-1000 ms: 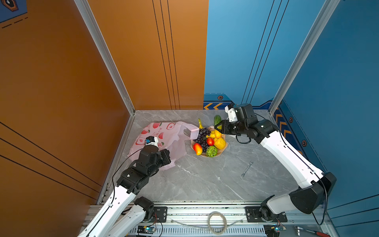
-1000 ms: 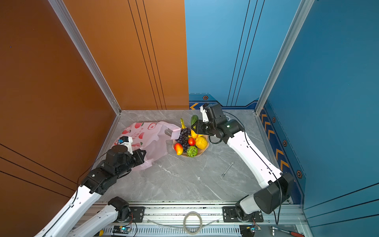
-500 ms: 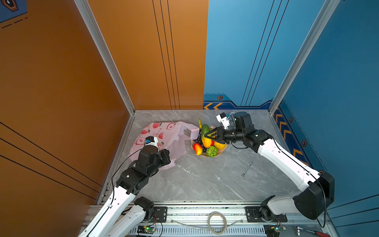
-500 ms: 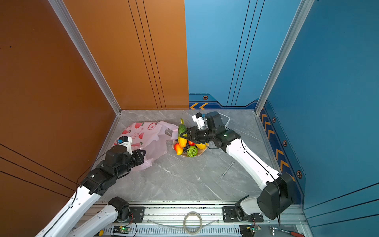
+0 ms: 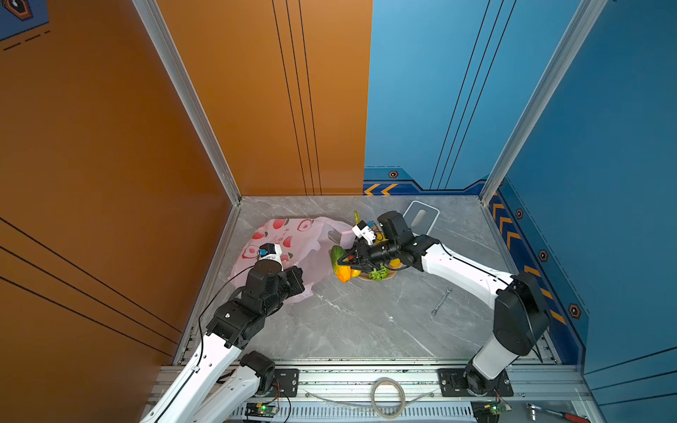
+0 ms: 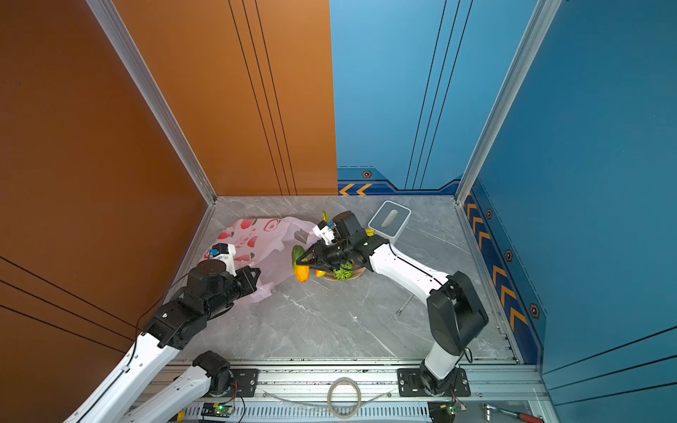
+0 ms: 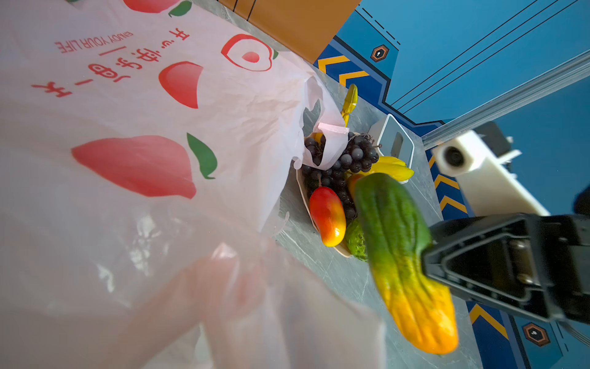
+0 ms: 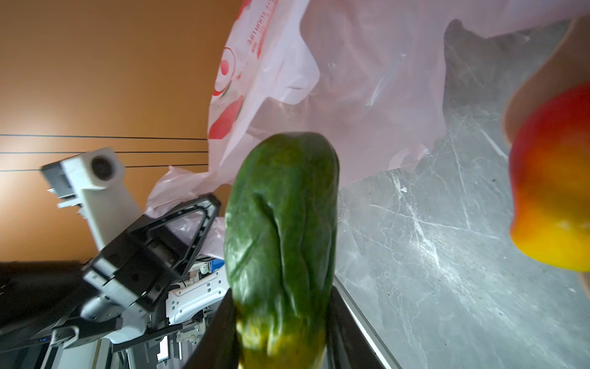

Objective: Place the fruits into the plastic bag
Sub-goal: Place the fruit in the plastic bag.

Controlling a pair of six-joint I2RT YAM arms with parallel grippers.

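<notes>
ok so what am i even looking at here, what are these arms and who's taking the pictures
Two robot arms with pincer grippers stand at a grey table. Two pictures look down from two overhead cameras; two come from cameras on the wrists. The left gripper is shut on the edge of the pink plastic bag. The right gripper holds a green-orange papaya close to the bag. A plate holds grapes, a mango and bananas. A wrench and a white-grey box lie nearby.

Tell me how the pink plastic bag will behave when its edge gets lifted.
Likely floppy: the plastic bag lies crumpled and creased on the table, so a lifted edge should sag rather than hold its shape. Probably very light for its size, since the film is thin enough to see through in the left wrist view.
</notes>
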